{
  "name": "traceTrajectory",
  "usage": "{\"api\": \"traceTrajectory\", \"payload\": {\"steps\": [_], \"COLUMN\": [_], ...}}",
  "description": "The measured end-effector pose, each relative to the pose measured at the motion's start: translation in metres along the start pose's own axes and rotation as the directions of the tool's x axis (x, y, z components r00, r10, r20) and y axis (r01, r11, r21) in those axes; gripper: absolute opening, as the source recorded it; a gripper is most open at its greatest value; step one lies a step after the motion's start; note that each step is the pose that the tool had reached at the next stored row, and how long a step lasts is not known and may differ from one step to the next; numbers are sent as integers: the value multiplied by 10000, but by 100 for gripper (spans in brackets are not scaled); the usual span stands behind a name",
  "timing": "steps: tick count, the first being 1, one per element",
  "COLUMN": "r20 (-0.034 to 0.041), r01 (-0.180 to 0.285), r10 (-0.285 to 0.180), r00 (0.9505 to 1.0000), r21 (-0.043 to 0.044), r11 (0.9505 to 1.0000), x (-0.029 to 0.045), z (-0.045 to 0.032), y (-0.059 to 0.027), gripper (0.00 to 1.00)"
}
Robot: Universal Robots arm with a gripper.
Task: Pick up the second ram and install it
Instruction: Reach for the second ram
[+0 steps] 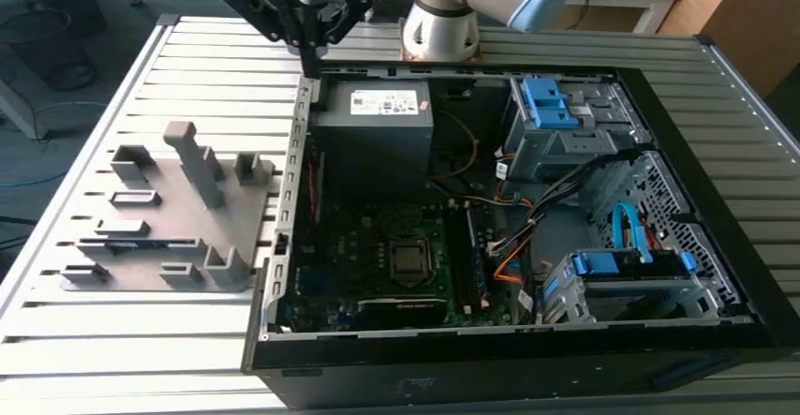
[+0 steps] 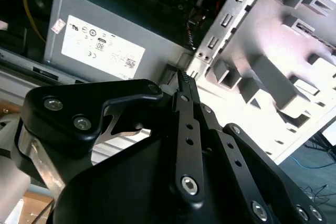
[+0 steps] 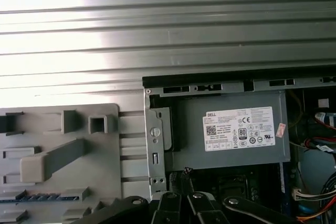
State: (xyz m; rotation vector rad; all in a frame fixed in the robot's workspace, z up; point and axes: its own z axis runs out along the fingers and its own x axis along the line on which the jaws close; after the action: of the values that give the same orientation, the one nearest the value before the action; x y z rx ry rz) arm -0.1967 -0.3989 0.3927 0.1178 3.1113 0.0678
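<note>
The second ram (image 3: 39,198) is a dark, narrow strip lying in a long slot of the grey fixture (image 3: 68,177); in the exterior view the ram (image 1: 138,244) sits near the fixture's (image 1: 175,209) front part. My gripper (image 1: 309,59) hangs above the far corner of the open computer case, by the power supply (image 1: 375,125), well away from the ram. Its black fingers (image 2: 185,85) are pressed together with nothing between them. In the first wrist view the gripper (image 3: 186,172) points at the case wall beside the power supply (image 3: 231,129).
The open case (image 1: 700,181) holds the motherboard (image 1: 388,246) with long black memory slots (image 1: 473,256), cables and blue drive bays (image 1: 556,106). Tall grey fixture blocks (image 1: 194,157) stand on the exterior view's left. Everything rests on a ribbed metal table (image 1: 125,359).
</note>
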Motion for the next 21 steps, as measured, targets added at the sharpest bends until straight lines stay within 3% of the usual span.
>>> {"api": "traceTrajectory", "payload": {"steps": [21], "r20": [1], "r01": [-1], "r10": [1], "r00": [10000], "r21": [0], "r11": [10000], "x": [456], "z": [7], "y": [-35], "gripper": [10]}}
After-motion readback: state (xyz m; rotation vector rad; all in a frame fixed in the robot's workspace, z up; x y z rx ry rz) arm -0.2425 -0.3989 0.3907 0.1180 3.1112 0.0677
